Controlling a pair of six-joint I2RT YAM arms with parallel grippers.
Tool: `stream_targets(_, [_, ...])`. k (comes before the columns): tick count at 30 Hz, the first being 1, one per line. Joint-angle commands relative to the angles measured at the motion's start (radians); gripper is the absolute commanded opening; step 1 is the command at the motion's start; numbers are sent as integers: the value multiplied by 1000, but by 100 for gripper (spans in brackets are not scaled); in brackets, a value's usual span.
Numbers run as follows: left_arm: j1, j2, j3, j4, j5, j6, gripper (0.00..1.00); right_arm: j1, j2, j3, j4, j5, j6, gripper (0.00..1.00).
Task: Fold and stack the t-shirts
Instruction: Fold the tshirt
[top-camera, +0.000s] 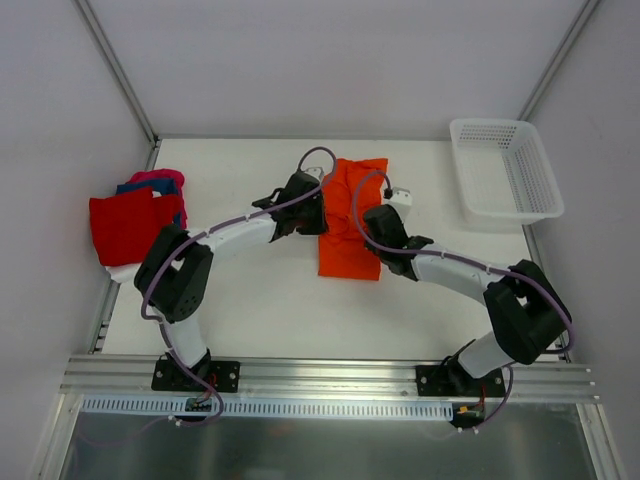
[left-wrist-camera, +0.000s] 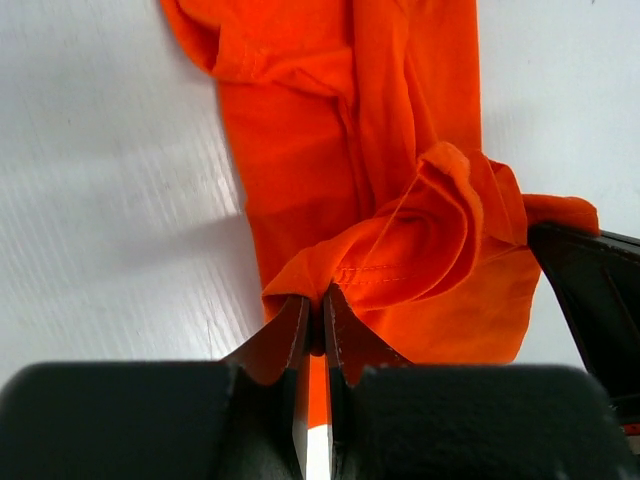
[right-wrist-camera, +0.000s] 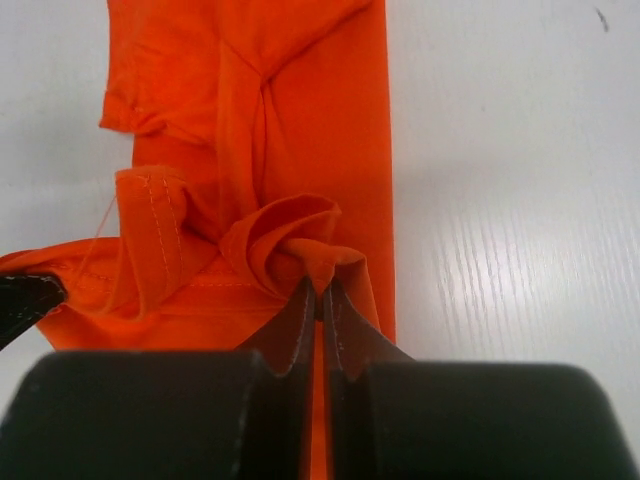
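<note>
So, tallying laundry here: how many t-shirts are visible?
4. The orange t-shirt lies in the middle; the red t-shirt sits at the left, atop the blue t-shirt and magenta t-shirt peeking out. Others may hide underneath.

Left arm (top-camera: 240, 232) and right arm (top-camera: 450, 265) bend inward; both jaws clamped tight.

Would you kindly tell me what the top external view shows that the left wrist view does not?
Only the top view: the basket at far right, the shirt pile at the left edge, red on top, and both whole arms. Only the left wrist view: the left gripper pinched shut on a stitched hem. Both: the orange shirt lying on the table.
</note>
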Motion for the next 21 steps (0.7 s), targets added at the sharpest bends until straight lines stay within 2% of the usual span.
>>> stream_targets(1, [47, 43, 106, -37, 68, 70, 0, -42, 26, 93, -5, -53, -78, 0])
stream_targets(11, [109, 288, 447, -126, 226, 124, 0, -114, 69, 186, -39, -71, -119, 0])
stream_targets(19, [136, 390, 567, -181, 202, 142, 0, -201, 224, 303, -46, -157, -144, 0])
stream_targets(21, [144, 399, 573, -193, 176, 148, 12, -207, 258, 324, -45, -165, -150, 0])
